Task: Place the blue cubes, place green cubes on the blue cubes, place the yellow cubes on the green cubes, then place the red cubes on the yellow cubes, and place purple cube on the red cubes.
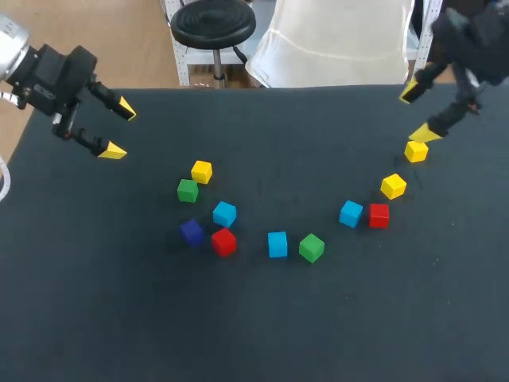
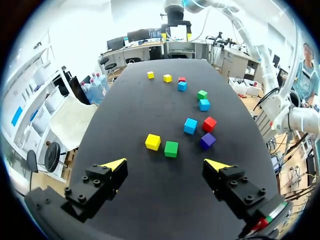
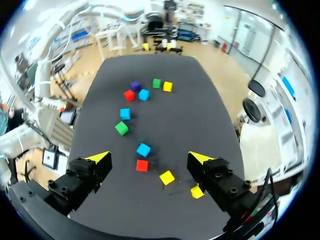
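Left jaws spread, right jaws spread. Yellow cube upper right, just beside right jaws; right wrist view: outside them, not between.

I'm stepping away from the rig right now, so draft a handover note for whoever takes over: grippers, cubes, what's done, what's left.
Left gripper: open, empty, over the left rear of the table.
Right gripper: open, empty, close by the far-right yellow cube.
Left group: left yellow cube, left green cube, left blue cube, purple cube, left red cube.
Middle: middle blue cube, middle green cube.
Right: right blue cube beside right red cube, right yellow cube.
Done: nothing stacked.
Left: all stacking, blue cubes first.
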{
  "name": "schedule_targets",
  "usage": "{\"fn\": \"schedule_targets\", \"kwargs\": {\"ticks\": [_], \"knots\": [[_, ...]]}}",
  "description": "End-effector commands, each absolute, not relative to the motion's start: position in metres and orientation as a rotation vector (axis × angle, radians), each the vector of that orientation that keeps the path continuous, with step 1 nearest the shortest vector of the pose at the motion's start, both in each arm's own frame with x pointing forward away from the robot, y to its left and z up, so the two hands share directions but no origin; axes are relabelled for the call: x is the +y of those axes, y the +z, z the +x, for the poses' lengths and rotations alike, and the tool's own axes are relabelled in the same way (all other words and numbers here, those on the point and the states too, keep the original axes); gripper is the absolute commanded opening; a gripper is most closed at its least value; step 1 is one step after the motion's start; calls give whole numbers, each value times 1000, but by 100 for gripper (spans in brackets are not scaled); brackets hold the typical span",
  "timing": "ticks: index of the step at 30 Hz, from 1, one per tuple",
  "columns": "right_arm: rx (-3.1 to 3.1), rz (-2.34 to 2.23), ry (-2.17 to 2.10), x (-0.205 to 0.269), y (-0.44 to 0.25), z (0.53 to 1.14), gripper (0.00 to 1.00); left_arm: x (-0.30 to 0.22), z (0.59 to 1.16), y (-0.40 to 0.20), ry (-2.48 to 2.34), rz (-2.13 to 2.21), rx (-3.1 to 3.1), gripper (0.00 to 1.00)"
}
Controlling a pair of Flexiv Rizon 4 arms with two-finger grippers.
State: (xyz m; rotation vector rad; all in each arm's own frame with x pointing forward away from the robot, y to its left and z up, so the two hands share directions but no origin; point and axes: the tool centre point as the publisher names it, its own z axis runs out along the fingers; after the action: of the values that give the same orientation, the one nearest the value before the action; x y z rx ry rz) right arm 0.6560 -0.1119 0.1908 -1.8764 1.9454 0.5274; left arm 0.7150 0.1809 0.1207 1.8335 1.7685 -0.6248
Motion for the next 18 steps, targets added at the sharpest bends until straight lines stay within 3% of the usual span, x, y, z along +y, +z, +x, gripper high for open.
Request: {"fn": "schedule_targets", "kwargs": {"ticks": [1,18], "knots": [[1899,-2258,10,-71,196,649,100,181,716,120,-625,1835,1766,100],[2085,-2144,-10,32,167,640,100,181,716,120,-625,1835,1766,100]]}}
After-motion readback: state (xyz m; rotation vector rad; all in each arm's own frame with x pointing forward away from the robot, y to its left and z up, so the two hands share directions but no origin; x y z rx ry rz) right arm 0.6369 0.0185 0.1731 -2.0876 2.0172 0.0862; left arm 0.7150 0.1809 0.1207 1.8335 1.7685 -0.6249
